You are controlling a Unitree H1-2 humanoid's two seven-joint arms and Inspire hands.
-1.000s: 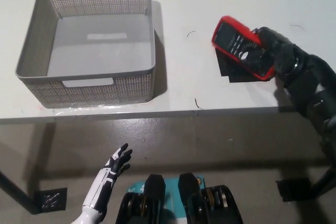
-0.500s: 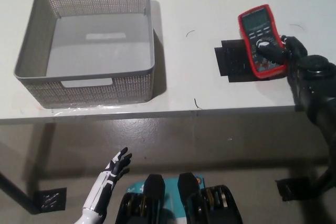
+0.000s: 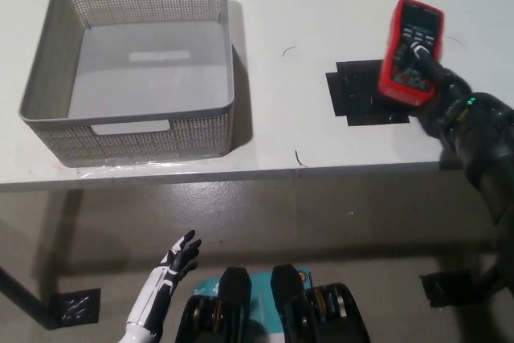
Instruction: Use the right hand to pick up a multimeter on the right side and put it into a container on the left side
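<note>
From the head camera I see my right hand at the right side of the white table, its black fingers wrapped around the lower end of the meter. The meter has a red casing around a dark face. There is a dark screen at its far end, a row of small buttons under that, and a round dial close to my fingers. Its long axis runs away from me with a slight tilt to the right, and the screen end points toward the far edge of the table. It sits in my grip over the right part of a black square patch that is marked on the table top. Its underside is lifted clear of the surface.

The grey perforated basket stands on the left part of the table, well apart from the meter. It has handle slots in its near and far walls, and its pale floor is bare.

My white left hand rests low at the lower left, below the table's near edge, over the floor. Its fingers are spread and hold nothing.
</note>
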